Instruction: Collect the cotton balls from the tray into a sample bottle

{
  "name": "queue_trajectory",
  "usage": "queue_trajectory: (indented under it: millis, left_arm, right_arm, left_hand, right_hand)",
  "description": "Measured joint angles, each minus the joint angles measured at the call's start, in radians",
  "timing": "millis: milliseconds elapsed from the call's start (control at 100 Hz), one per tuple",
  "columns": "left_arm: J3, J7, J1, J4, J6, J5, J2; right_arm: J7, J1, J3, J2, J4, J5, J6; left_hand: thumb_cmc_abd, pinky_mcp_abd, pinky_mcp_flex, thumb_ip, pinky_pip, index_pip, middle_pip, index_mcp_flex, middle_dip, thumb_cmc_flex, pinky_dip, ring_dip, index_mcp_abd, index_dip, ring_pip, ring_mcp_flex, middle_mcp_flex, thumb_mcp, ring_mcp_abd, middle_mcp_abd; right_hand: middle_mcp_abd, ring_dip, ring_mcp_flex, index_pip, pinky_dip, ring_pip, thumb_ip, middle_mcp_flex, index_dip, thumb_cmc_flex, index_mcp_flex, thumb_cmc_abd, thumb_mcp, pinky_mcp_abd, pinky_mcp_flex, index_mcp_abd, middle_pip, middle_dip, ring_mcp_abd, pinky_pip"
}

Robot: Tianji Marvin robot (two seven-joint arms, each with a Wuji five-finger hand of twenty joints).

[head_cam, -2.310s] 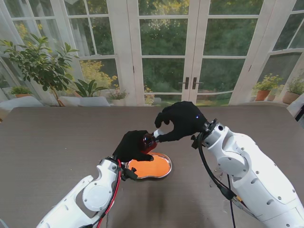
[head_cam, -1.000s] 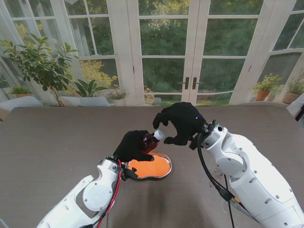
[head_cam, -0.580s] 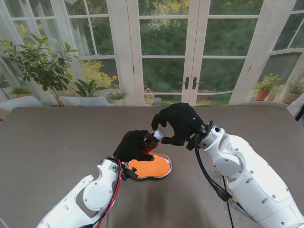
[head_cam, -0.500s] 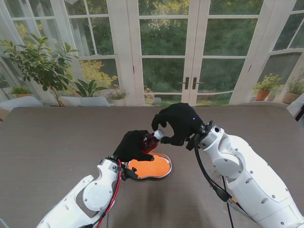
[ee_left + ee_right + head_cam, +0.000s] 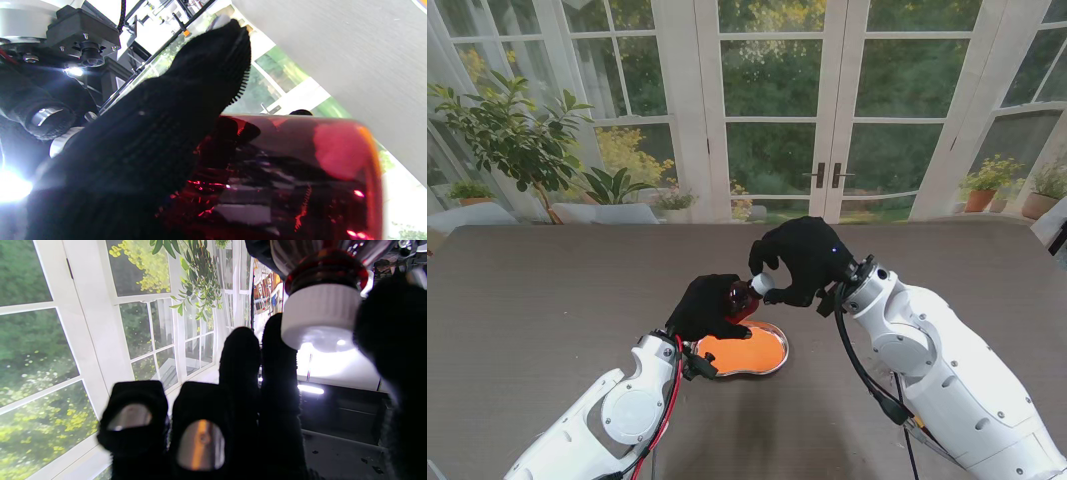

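1. Wide bare brown table [image 5: 547,290] surrounds the oval metal tray with orange lining [image 5: 745,352].
2. Left robot hand [image 5: 707,308] grips the dark red glass sample bottle [image 5: 739,298] above the tray's far edge.
3. Right robot hand [image 5: 799,258] pinches, seemingly, its white ribbed cap [image 5: 320,315].

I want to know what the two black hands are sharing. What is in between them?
A dark red bottle with a white cap, seen from the stand: left hand holds its body, right hand fingers sit around the cap.

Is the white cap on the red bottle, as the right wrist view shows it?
Yes, the white cap sits on the red bottle, between the right hand's fingers.
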Motion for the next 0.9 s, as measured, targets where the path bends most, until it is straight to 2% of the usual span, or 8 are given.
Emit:
queue_trajectory:
  millis: [150, 290, 540, 600, 680, 730, 810, 900]
  left_arm:
    - [0.000, 0.000, -0.001, 0.002, 0.000, 0.000, 0.000]
    - [0.000, 0.002, -0.001, 0.003, 0.000, 0.000, 0.000]
    - [-0.001, 0.003, 0.000, 0.005, -0.001, 0.002, 0.000]
    - [-0.001, 0.003, 0.000, 0.005, -0.001, 0.002, 0.000]
    - [-0.001, 0.003, 0.000, 0.005, -0.002, 0.002, 0.000]
    - [-0.001, 0.004, 0.000, 0.005, -0.002, 0.002, 0.000]
    - [-0.001, 0.004, 0.000, 0.004, -0.003, 0.002, 0.000]
    - [-0.001, 0.004, -0.001, 0.004, -0.003, 0.002, 0.000]
  right_arm:
    - [-0.002, 0.000, -0.007, 0.000, -0.003, -0.004, 0.018]
    - [0.007, 0.000, -0.011, 0.001, -0.011, -0.007, 0.033]
    - [0.063, 0.000, -0.013, 0.005, -0.031, 0.001, 0.074]
    - [0.065, 0.001, -0.015, 0.006, -0.032, 0.000, 0.080]
    - [0.064, 0.001, -0.016, 0.007, -0.033, -0.007, 0.086]
    - [0.064, 0.001, -0.017, 0.007, -0.034, -0.008, 0.090]
    - [0.070, 0.001, -0.017, 0.008, -0.037, -0.008, 0.098]
    - [0.081, 0.001, -0.018, 0.010, -0.041, -0.011, 0.109]
  left_hand:
    - [0.000, 0.000, 0.000, 0.000, 0.000, 0.000, 0.000, 0.000, 0.000, 0.000, 0.000, 0.000, 0.000, 0.000, 0.000, 0.000, 0.000, 0.000, 0.000, 0.000]
    - [0.000, 0.000, 0.000, 0.000, 0.000, 0.000, 0.000, 0.000, 0.000, 0.000, 0.000, 0.000, 0.000, 0.000, 0.000, 0.000, 0.000, 0.000, 0.000, 0.000]
    - [0.000, 0.000, 0.000, 0.000, 0.000, 0.000, 0.000, 0.000, 0.000, 0.000, 0.000, 0.000, 0.000, 0.000, 0.000, 0.000, 0.000, 0.000, 0.000, 0.000]
    - [0.000, 0.000, 0.000, 0.000, 0.000, 0.000, 0.000, 0.000, 0.000, 0.000, 0.000, 0.000, 0.000, 0.000, 0.000, 0.000, 0.000, 0.000, 0.000, 0.000]
    - [0.000, 0.000, 0.000, 0.000, 0.000, 0.000, 0.000, 0.000, 0.000, 0.000, 0.000, 0.000, 0.000, 0.000, 0.000, 0.000, 0.000, 0.000, 0.000, 0.000]
    - [0.000, 0.000, 0.000, 0.000, 0.000, 0.000, 0.000, 0.000, 0.000, 0.000, 0.000, 0.000, 0.000, 0.000, 0.000, 0.000, 0.000, 0.000, 0.000, 0.000]
    - [0.000, 0.000, 0.000, 0.000, 0.000, 0.000, 0.000, 0.000, 0.000, 0.000, 0.000, 0.000, 0.000, 0.000, 0.000, 0.000, 0.000, 0.000, 0.000, 0.000]
    - [0.000, 0.000, 0.000, 0.000, 0.000, 0.000, 0.000, 0.000, 0.000, 0.000, 0.000, 0.000, 0.000, 0.000, 0.000, 0.000, 0.000, 0.000, 0.000, 0.000]
  right_hand:
    - [-0.004, 0.011, 0.001, 0.035, 0.000, 0.015, -0.023, 0.020, -0.024, -0.003, 0.011, 0.000, 0.000, 0.000, 0.011, 0.014, 0.000, 0.000, 0.000, 0.006]
    - [-0.005, 0.014, 0.002, 0.041, 0.000, 0.025, -0.024, 0.036, -0.025, -0.009, 0.025, 0.004, -0.001, 0.001, 0.021, 0.024, 0.000, 0.001, 0.002, 0.010]
    - [-0.005, 0.031, 0.004, 0.052, -0.001, 0.050, -0.020, 0.070, -0.028, -0.086, 0.083, 0.114, -0.023, 0.013, 0.040, 0.041, 0.027, 0.016, 0.015, 0.011]
    - [-0.005, 0.036, 0.004, 0.053, -0.010, 0.055, 0.022, 0.078, -0.018, -0.110, 0.101, 0.150, -0.036, 0.014, 0.047, 0.041, 0.053, 0.016, 0.017, 0.020]
    - [-0.002, 0.038, 0.004, 0.051, -0.011, 0.063, 0.085, 0.080, 0.074, -0.133, 0.111, 0.202, -0.060, 0.014, 0.054, 0.045, 0.084, 0.012, 0.022, 0.026]
    - [-0.001, 0.039, 0.004, 0.052, -0.012, 0.070, 0.096, 0.080, 0.101, -0.142, 0.114, 0.248, -0.076, 0.014, 0.058, 0.046, 0.096, 0.012, 0.024, 0.027]
    - [0.000, 0.047, 0.004, 0.053, -0.012, 0.079, 0.106, 0.081, 0.124, -0.154, 0.125, 0.281, -0.088, 0.015, 0.060, 0.046, 0.114, 0.012, 0.025, 0.028]
    - [0.000, 0.048, 0.004, 0.074, -0.012, 0.083, 0.126, 0.083, 0.138, -0.169, 0.135, 0.372, -0.122, 0.015, 0.065, 0.046, 0.140, 0.012, 0.026, 0.031]
